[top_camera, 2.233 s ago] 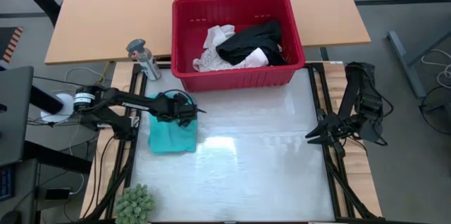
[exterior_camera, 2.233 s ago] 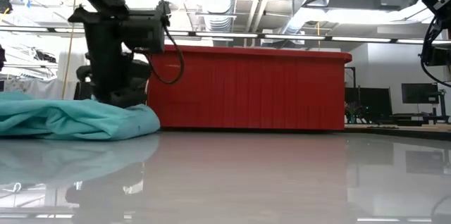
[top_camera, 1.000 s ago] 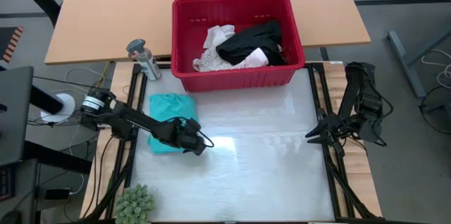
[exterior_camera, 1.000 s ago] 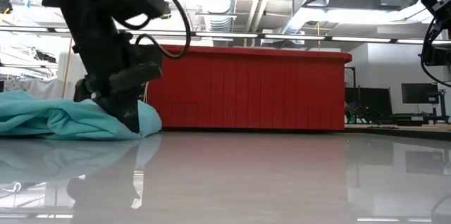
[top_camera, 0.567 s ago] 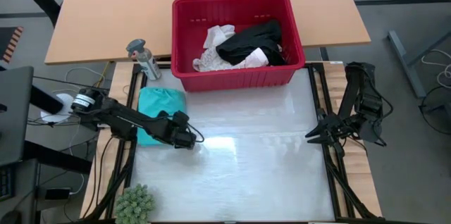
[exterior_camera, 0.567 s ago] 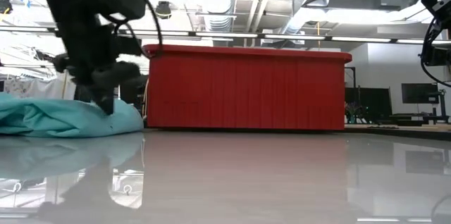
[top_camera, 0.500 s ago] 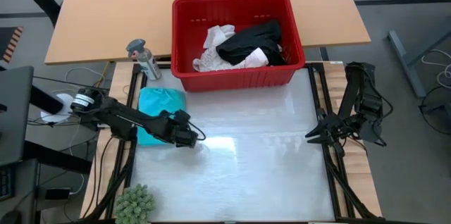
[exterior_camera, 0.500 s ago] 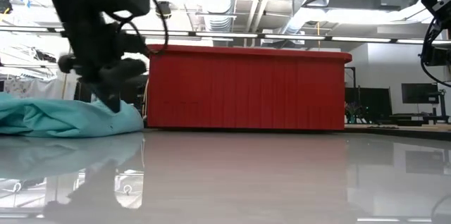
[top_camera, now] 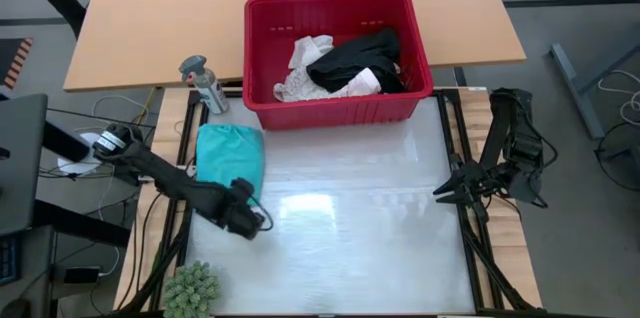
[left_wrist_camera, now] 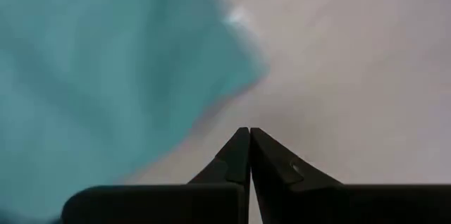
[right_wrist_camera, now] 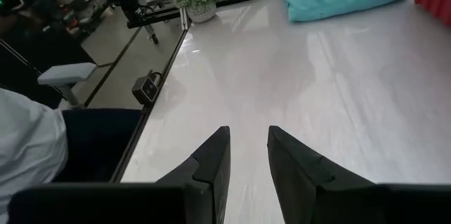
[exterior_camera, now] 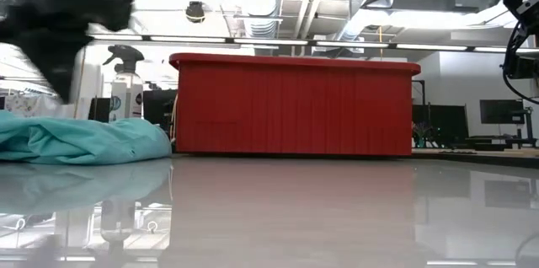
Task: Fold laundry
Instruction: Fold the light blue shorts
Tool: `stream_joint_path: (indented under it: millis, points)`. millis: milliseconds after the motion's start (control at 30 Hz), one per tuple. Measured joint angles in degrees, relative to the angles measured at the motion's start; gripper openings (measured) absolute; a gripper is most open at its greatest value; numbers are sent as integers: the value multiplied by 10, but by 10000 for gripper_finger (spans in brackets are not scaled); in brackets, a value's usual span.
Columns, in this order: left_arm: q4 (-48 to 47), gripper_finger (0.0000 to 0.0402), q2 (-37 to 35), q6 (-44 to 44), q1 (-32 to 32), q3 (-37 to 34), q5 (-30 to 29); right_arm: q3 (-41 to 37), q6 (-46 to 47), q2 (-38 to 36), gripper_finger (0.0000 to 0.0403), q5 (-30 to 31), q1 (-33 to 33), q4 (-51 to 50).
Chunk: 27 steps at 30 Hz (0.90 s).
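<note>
Since half a second ago, the left gripper (top_camera: pixel 262 226) has slid from the teal garment's lower right corner toward the lower left of the high view and now sits clear of the cloth over the bare surface (top_camera: pixel 360 218). Its fingers (left_wrist_camera: pixel 239 155) are clenched together with nothing between them. In the low view the arm shows only as a dark blur at the upper left.

The teal garment (top_camera: pixel 229 157) lies folded in a compact bundle at the left of the surface, just below the red basket's (top_camera: pixel 265 18) lower left corner; it has not shifted since the gripper left it. More laundry is in the basket: a black garment (top_camera: pixel 358 58) on the right and a white one (top_camera: pixel 305 68) on the left, touching each other.

At the right edge of the high view the right gripper (top_camera: pixel 438 193) is unmoved, hovering over the rim of the surface. Its fingers (right_wrist_camera: pixel 211 160) are parted and hold nothing.

A spray bottle (top_camera: pixel 201 83) stands left of the basket, and a green plant (top_camera: pixel 190 290) sits at the lower left.
</note>
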Motion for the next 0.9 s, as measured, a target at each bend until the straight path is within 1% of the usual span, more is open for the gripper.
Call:
stream_joint_path:
  millis: [100, 233, 333, 400, 533, 700, 833, 900]
  points:
    - [-31, 0, 0, -14, -14, -3, 27, 0, 0, 0, 122, 0, 0, -7]
    - [-16, 0, 0, -8, -22, -3, 59, 0, 0, 0, 122, 0, 0, -10]
    - [-7, 0, 0, -8, -24, -5, 66, 0, 0, 0, 122, 0, 0, -10]
    - [7, 0, -1, -10, -24, -19, 85, 0, 0, 0, 122, 0, 0, -10]
    - [67, 0, 0, -15, -31, -71, 123, 0, 0, 0, 122, 0, 0, -9]
    - [66, 0, -8, -27, -28, -119, 113, 0, 0, 0, 122, 0, 0, -9]
    - [91, 0, -25, -6, -10, -167, 112, 0, 0, 0, 122, 0, 0, -9]
    - [94, 0, -40, 1, 6, -188, 99, 0, 0, 0, 122, 0, 0, -9]
